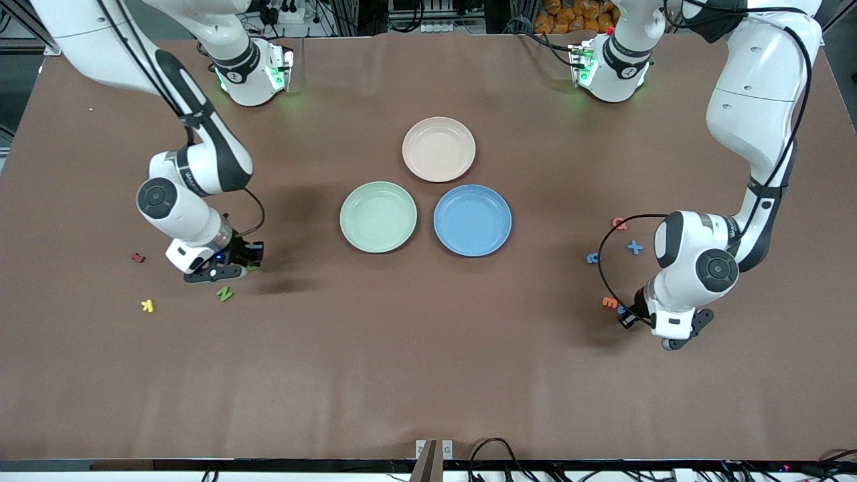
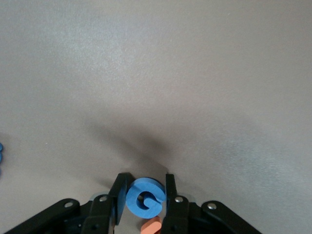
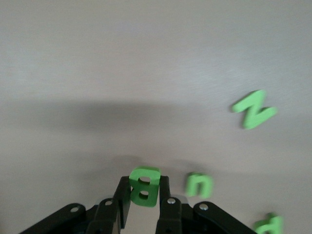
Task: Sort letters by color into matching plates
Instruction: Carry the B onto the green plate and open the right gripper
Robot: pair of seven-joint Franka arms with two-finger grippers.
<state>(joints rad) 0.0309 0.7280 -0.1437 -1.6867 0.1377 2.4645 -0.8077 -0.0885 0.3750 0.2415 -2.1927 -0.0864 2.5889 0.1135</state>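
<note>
Two grips — our left gripper (image 2: 144,197) clamps blue letter G (image 2: 145,196) near the table's left-arm end, our right gripper (image 3: 144,192) green letter B (image 3: 144,186) near the other end, presumably bound for the matching empty plates (image 1: 378,191) at centre.

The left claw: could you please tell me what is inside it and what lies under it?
The left claw grips a blue letter G. Just under it lies an orange letter, mostly covered, so its shape cannot be read.
</note>
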